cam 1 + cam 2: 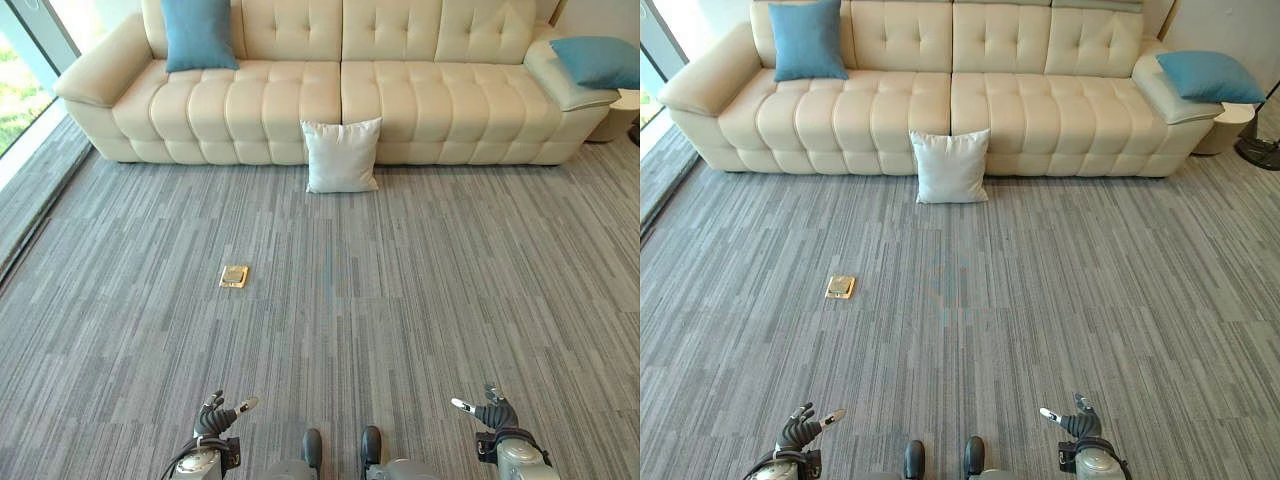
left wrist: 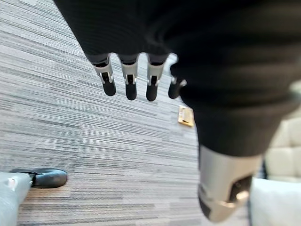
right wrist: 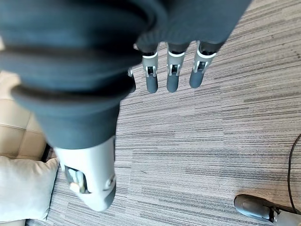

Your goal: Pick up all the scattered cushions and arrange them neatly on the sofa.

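Note:
A white cushion (image 1: 342,155) stands on the carpet, leaning against the front of the cream sofa (image 1: 280,100) near its middle. One blue cushion (image 1: 199,33) rests upright against the sofa's back at the left end. Another blue cushion (image 1: 600,60) lies on the sofa's right armrest. My left hand (image 1: 216,417) hangs low at the bottom left, far from the cushions, fingers relaxed and empty. My right hand (image 1: 489,410) hangs at the bottom right, likewise open and empty. In the right wrist view the white cushion (image 3: 23,188) shows beside the thumb (image 3: 89,181).
A brass floor socket (image 1: 234,276) sits in the grey striped carpet left of centre. A window wall (image 1: 20,90) runs along the left. A round side table (image 1: 625,105) stands by the sofa's right end, with a dark stand base (image 1: 1262,150) near it.

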Robot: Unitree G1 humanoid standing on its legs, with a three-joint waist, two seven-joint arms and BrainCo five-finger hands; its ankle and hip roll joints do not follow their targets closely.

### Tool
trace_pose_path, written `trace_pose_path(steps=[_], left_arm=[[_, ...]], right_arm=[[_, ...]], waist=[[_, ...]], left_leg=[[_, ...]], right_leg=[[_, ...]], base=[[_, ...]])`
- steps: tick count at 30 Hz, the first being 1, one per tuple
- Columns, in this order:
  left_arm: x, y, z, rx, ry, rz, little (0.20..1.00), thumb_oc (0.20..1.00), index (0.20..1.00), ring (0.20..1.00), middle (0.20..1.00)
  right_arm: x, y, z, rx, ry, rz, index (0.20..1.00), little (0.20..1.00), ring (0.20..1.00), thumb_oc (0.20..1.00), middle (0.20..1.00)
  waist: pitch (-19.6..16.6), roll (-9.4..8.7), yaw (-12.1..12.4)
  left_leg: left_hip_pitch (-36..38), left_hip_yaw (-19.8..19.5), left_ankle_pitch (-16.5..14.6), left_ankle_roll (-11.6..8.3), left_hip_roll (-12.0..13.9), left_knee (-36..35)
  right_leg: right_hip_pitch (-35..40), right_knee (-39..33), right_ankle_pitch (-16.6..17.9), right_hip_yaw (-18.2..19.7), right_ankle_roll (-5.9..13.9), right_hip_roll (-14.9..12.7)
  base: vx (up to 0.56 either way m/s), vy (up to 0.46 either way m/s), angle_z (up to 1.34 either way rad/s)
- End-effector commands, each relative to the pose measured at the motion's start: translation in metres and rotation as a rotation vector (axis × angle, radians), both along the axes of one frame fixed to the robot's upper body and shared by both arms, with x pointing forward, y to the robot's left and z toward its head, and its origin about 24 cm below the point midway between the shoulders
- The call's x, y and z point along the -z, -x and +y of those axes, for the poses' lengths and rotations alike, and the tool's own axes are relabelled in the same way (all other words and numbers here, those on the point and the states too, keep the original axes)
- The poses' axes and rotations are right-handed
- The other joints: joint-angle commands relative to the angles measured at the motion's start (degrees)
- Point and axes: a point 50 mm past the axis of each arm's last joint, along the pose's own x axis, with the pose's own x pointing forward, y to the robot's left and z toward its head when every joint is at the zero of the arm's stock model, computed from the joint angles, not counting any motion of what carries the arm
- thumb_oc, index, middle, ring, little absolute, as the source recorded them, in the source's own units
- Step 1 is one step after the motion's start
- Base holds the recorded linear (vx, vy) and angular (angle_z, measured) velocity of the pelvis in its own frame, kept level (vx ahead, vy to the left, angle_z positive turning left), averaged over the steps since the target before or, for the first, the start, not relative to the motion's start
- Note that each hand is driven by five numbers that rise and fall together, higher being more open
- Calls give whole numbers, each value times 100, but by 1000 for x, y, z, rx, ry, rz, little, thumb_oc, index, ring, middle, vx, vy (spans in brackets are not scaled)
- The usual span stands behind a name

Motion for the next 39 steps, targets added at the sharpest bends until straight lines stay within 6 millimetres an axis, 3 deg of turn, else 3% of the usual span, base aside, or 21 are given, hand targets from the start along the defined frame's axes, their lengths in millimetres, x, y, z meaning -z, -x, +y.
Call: trace_pose_path(steps=[1, 2, 3, 6, 8, 11, 12, 14, 17, 18, 19, 20, 21, 22, 23, 26, 28, 30, 34, 37, 39], left_arm=[[-15, -31, 8, 26, -65, -82, 1000, 1000, 1000, 1000, 1000], [-16, -33, 8, 28, -66, -90, 1000, 1000, 1000, 1000, 1000], [-20, -37, 8, 23, -60, -115, 1000, 1000, 1000, 1000, 1000], [-21, -38, 7, 22, -54, -125, 1000, 1000, 1000, 1000, 1000], [-21, -40, 4, 23, -42, -132, 1000, 1000, 1000, 1000, 1000], [-20, -44, 0, -1, -17, -136, 1000, 1000, 1000, 1000, 1000], [-18, -45, 0, -31, 1, -128, 1000, 1000, 1000, 1000, 1000], [-16, -46, 0, -61, 15, -127, 1000, 1000, 1000, 1000, 1000], [-14, -44, -3, -44, 17, -115, 1000, 1000, 1000, 1000, 1000], [-8, -38, -6, -40, 26, -88, 1000, 1000, 1000, 1000, 1000], [-8, -38, -6, -40, 26, -88, 1000, 1000, 1000, 1000, 1000], [-6, -35, -8, -46, 43, -80, 1000, 1000, 1000, 1000, 1000], [-6, -35, -8, -46, 43, -80, 1000, 1000, 1000, 1000, 1000], [-5, -34, -11, -39, 56, -75, 1000, 1000, 1000, 1000, 1000], [-5, -34, -11, -28, 55, -73, 1000, 1000, 1000, 1000, 1000], [-6, -36, -12, -20, 57, -82, 1000, 1000, 1000, 1000, 1000], [-6, -36, -11, -25, 56, -81, 1000, 1000, 1000, 1000, 1000], [-6, -35, -11, -20, 55, -76, 1000, 1000, 1000, 1000, 1000], [-6, -32, -11, -5, 48, -69, 1000, 1000, 1000, 1000, 1000], [-4, -27, -11, 8, 36, -48, 1000, 1000, 1000, 1000, 1000], [-4, -26, -10, 15, 28, -45, 1000, 1000, 1000, 1000, 1000]], right_arm=[[-22, -33, -4, 13, 19, -138, 1000, 1000, 1000, 1000, 1000], [-23, -34, -4, 12, 18, -145, 1000, 1000, 1000, 1000, 1000], [-28, -39, -2, 3, 19, -170, 1000, 1000, 1000, 1000, 1000], [-28, -40, 0, -8, 20, -175, 1000, 1000, 1000, 1000, 1000], [-27, -40, 2, -12, 16, -172, 1000, 1000, 1000, 1000, 1000], [-25, -43, 6, -8, 8, -165, 1000, 1000, 1000, 1000, 1000], [-24, -44, 9, -19, 11, -153, 1000, 1000, 1000, 1000, 1000], [-22, -41, 10, -12, 5, -143, 1000, 1000, 1000, 1000, 1000], [-18, -34, 9, -12, 3, -121, 1000, 1000, 1000, 1000, 1000], [-11, -24, 8, -5, -7, -87, 1000, 1000, 1000, 1000, 1000], [-11, -24, 8, -5, -7, -87, 1000, 1000, 1000, 1000, 1000], [-9, -19, 1, 1, 2, -68, 1000, 1000, 1000, 1000, 1000], [-9, -19, 2, 1, 2, -68, 1000, 1000, 1000, 1000, 1000], [-9, -15, -5, 22, 0, -69, 1000, 1000, 1000, 1000, 1000], [-9, -14, -7, 30, -2, -72, 1000, 1000, 1000, 1000, 1000], [-14, -17, -13, 38, 11, -90, 1000, 1000, 1000, 1000, 1000], [-13, -16, -14, 42, 14, -86, 1000, 1000, 1000, 1000, 1000], [-12, -14, -15, 61, 6, -82, 1000, 1000, 1000, 1000, 1000], [-11, -13, -12, 51, 4, -74, 1000, 1000, 1000, 1000, 1000], [-8, -8, -10, 23, 15, -49, 1000, 1000, 1000, 1000, 1000], [-7, -7, -9, 11, 25, -38, 1000, 1000, 1000, 1000, 1000]], waist=[[283, 32, 48], [304, 46, 59], [412, 127, 73], [524, 157, 48], [623, 188, 48], [722, 209, 77], [730, 169, 47], [674, 131, -54], [549, 129, -119], [348, 205, -156], [343, 197, -153], [297, 276, -208], [291, 267, -208], [272, 289, -238], [293, 260, -235], [474, 177, -142], [503, 161, -133], [560, -9, -76], [539, -100, -52], [444, -29, -80], [408, 32, -87]], left_leg=[[205, 68, -723, 136, -184, 7], [181, 62, -744, 176, -208, 7], [225, 78, -804, 296, -260, 7], [312, 139, -886, 362, -306, 7], [478, 174, -963, 333, -286, 7], [818, 277, -1125, 229, -220, 7], [1036, 273, -1252, 139, -237, 7], [1257, 247, -1370, 33, -223, 7], [1401, 160, -1416, -54, -193, 7], [1604, 110, -1188, -128, -58, 7], [1596, 112, -1182, -127, -66, 7], [1432, 100, -718, -330, 59, 721], [1415, 99, -715, -328, 50, 731], [1042, 141, -224, -586, 117, 1760], [732, 169, -5, -671, 146, 2396], [21, 113, 161, -679, 124, 3729], [-99, 153, 108, -611, 198, 3858], [-715, 181, -431, -380, 77, 3391], [-942, 35, -652, -230, -110, 2166], [-903, -217, 200, -362, -30, 301], [-1100, -278, 272, -498, -79, 7]], right_leg=[[-43, 783, -1095, -80, 398, -272], [-209, 1059, -1125, -75, 429, -298], [-695, 2123, -1036, -179, 524, -467], [-1211, 3142, -825, -164, 588, -623], [-1567, 3282, -798, -183, 576, -624], [-1677, 2126, -615, -516, 599, -542], [-1738, 1219, -277, -536, 746, -358], [-1773, 348, -46, -422, 867, -170], [-1583, 256, -69, -301, 784, -108], [-1341, 342, -138, -338, 611, 32], [-1344, 330, -126, -333, 611, 27], [-1088, 475, -255, -368, 434, 101], [-1094, 463, -243, -365, 434, 92], [-784, 374, -436, -433, 269, 135], [-605, 306, -552, -426, 159, 157], [-236, 256, -769, -338, -55, 196], [-133, 246, -838, -314, -97, 207], [204, 146, -945, -238, -111, 80], [406, 128, -1064, -178, -54, -3], [642, 95, -1166, -227, -62, 94], [806, 26, -1191, -184, -47, 137]], base=[[-2, 158, 2], [52, 204, -3], [51, 205, -10], [86, 162, -25], [203, 64, -16], [246, -58, -7], [326, -115, -9], [434, -167, -5], [558, -196, 13], [418, -145, 29], [777, -293, 61], [348, -149, 53], [631, -302, 58], [417, -252, 36], [524, -330, 63], [293, -200, 32], [212, -126, -18], [319, -159, 5], [282, -30, 6], [325, 26, -22], [321, 78, -6]])
